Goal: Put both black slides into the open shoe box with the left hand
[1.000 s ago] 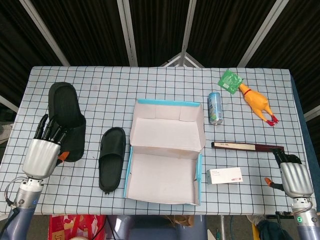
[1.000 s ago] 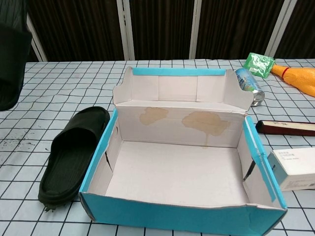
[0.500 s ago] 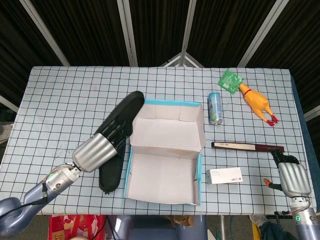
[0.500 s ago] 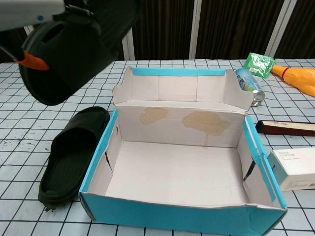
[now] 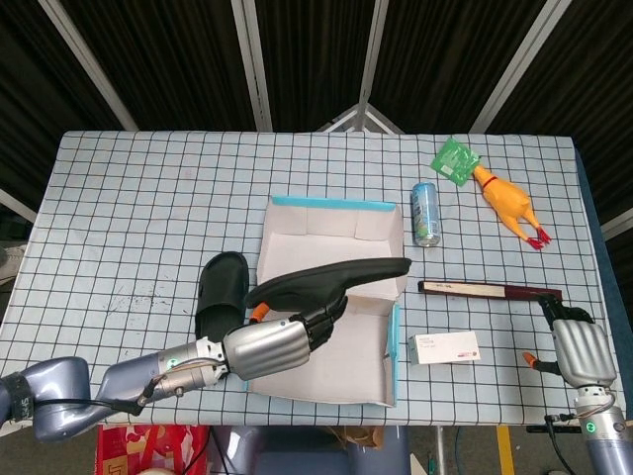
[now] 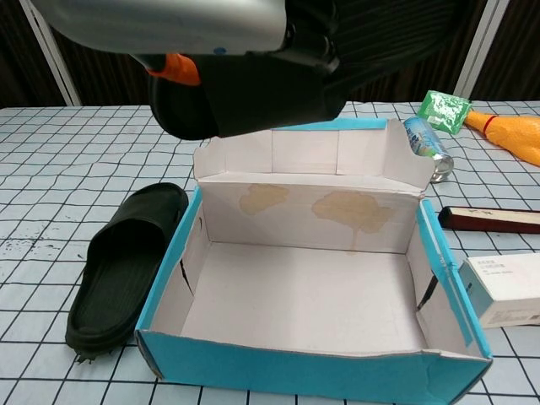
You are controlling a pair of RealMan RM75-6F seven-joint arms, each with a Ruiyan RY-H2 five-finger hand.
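A: Where is the left hand [image 5: 272, 346] seen?
B: It is seen above the open shoe box [image 5: 326, 381], with its fingers closed around one black slide [image 5: 331, 277]. The slide is held in the air, lying roughly level across the box, its heel end reaching toward the box's right wall. In the chest view the same hand [image 6: 169, 25] and the slide [image 6: 253, 93] are seen above the box's rear flap.

A: And the second slide?
B: The other black slide [image 5: 221, 294] is left flat on the counter [image 5: 148, 198], just beside the box's left wall, lying along it.

A: What room is offered inside the box?
B: A bare floor is shown between blue-edged walls [image 6: 312, 367]; the rear flap stands upright behind it.

A: What lies along the right side?
B: A small white carton [image 5: 443, 347] is set just beside the right wall. A dark flat stick [image 5: 490, 290], a can [image 5: 425, 213], a green packet [image 5: 455, 159] and a rubber chicken [image 5: 509, 205] are placed farther off.

A: And the right hand [image 5: 582, 351]?
B: It is kept at the counter's near right edge, well apart from the box, holding nothing. How far its fingers are spread cannot be told.
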